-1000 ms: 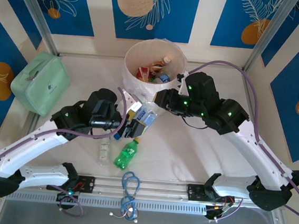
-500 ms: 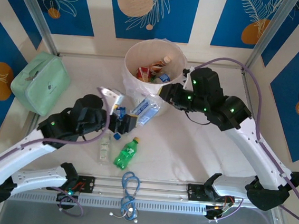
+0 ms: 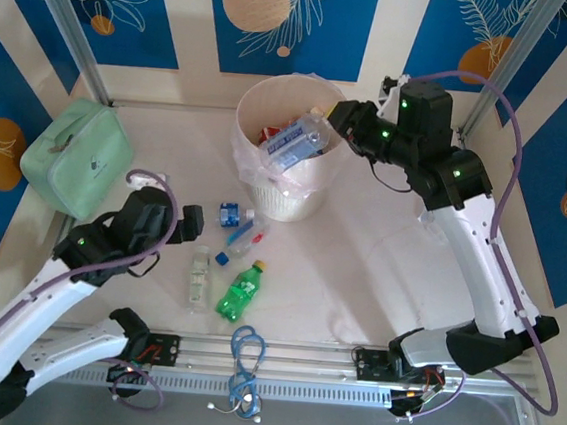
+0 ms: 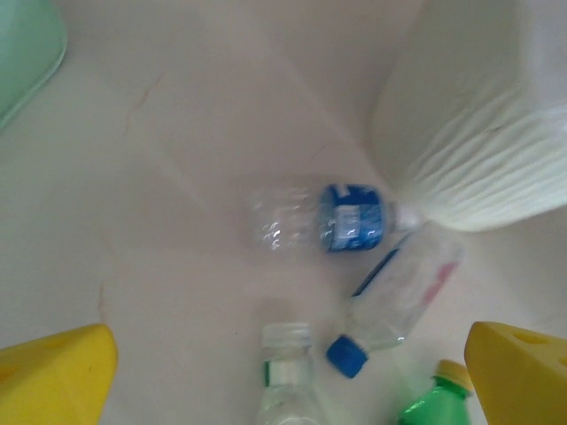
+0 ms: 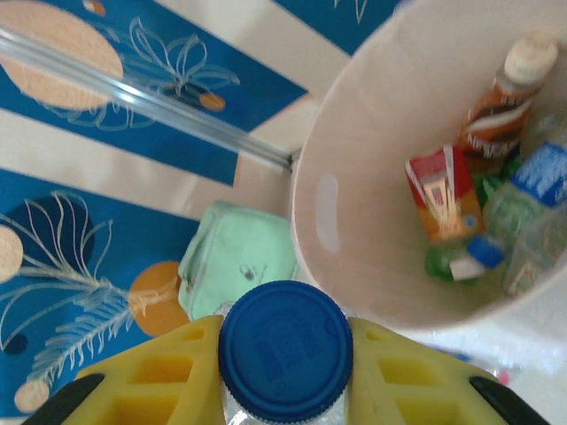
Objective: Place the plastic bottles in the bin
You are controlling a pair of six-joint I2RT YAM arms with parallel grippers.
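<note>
Holding the blue-labelled bottle clamped in your right gripper, centre it over the bin before releasing; your left gripper gapes wide

Four bottles lie before the bin — soft case left of it.

tabletop: pale cream, with faint hairline marks in the left wrist view.
bin: stands upright at the far middle, its thin liner folded over its rim.
blue-label bottle: clear, on its side just in front of the bin, neck end at the bin's foot.
blue-cap bottle: clear, on its side, slanted, just beside the blue-label bottle.
white-cap bottle: clear, on its side, left of the green one.
green bottle: on its side, yellow cap pointing away from the near edge.
mint-green case: far left, well apart from the bottles.
</note>
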